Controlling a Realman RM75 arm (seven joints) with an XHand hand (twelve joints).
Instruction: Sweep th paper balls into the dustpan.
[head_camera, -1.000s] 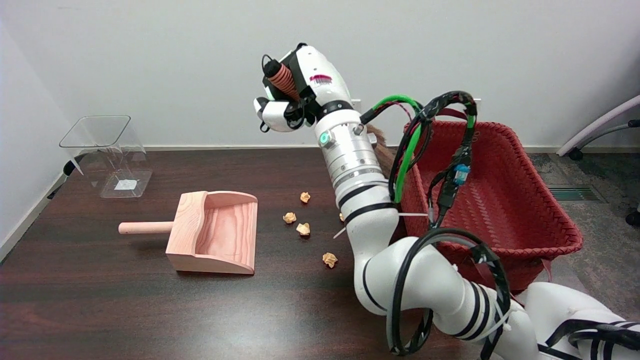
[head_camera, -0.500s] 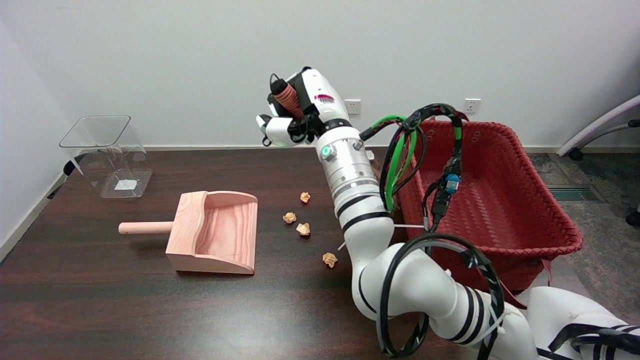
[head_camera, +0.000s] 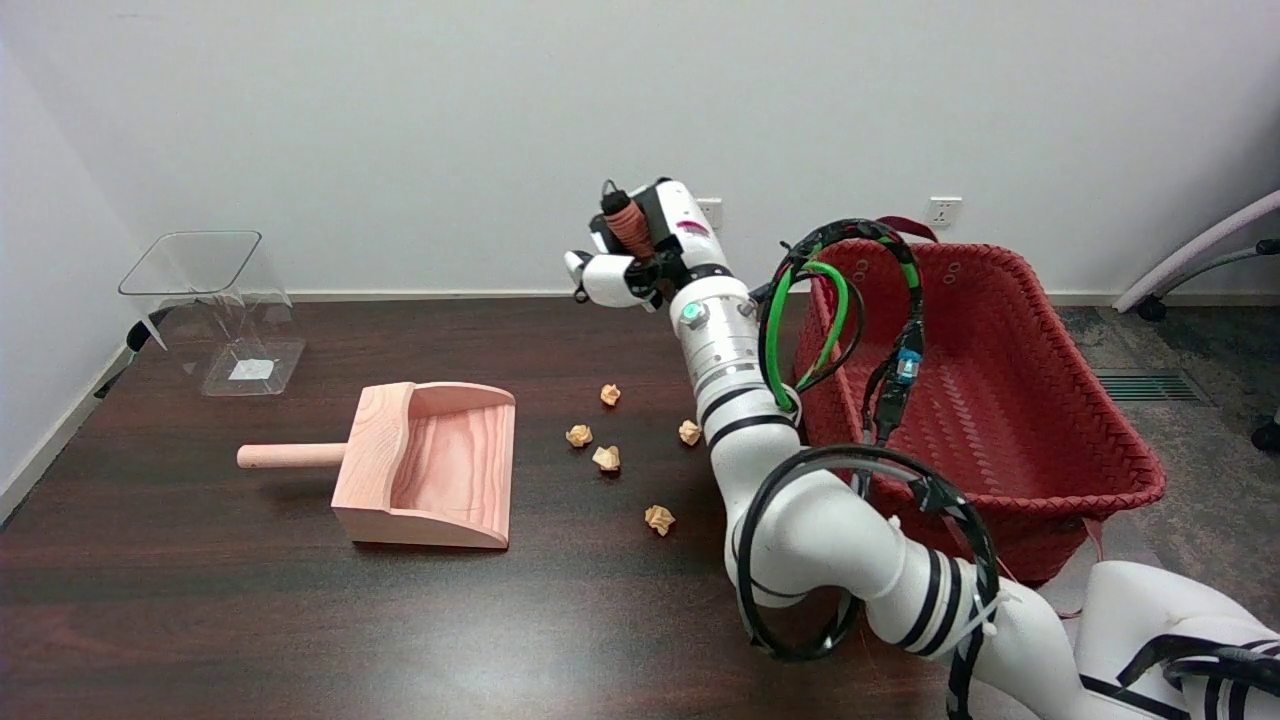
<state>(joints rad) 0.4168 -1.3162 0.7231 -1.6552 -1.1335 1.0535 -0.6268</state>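
my right hand (head_camera: 632, 262) up over far bench (head_camera: 200, 600) edge, fingers (head_camera: 603, 279) wrapped on brush handle (head_camera: 627, 220) (ribbed, brown-orange); bristles hidden behind my arm. five paper balls (head_camera: 606, 458) loose on bench, between dustpan (head_camera: 428, 465) and red basket (head_camera: 990, 380). dustpan left of balls, mouth facing them. clear bin (head_camera: 215, 310) at far left.

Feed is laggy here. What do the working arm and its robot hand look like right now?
The right arm is glossy white with black bands and a ribbed silver wrist section bearing a green light. Black and green cables loop beside it. The robot hand is black-and-white with a pink marking.
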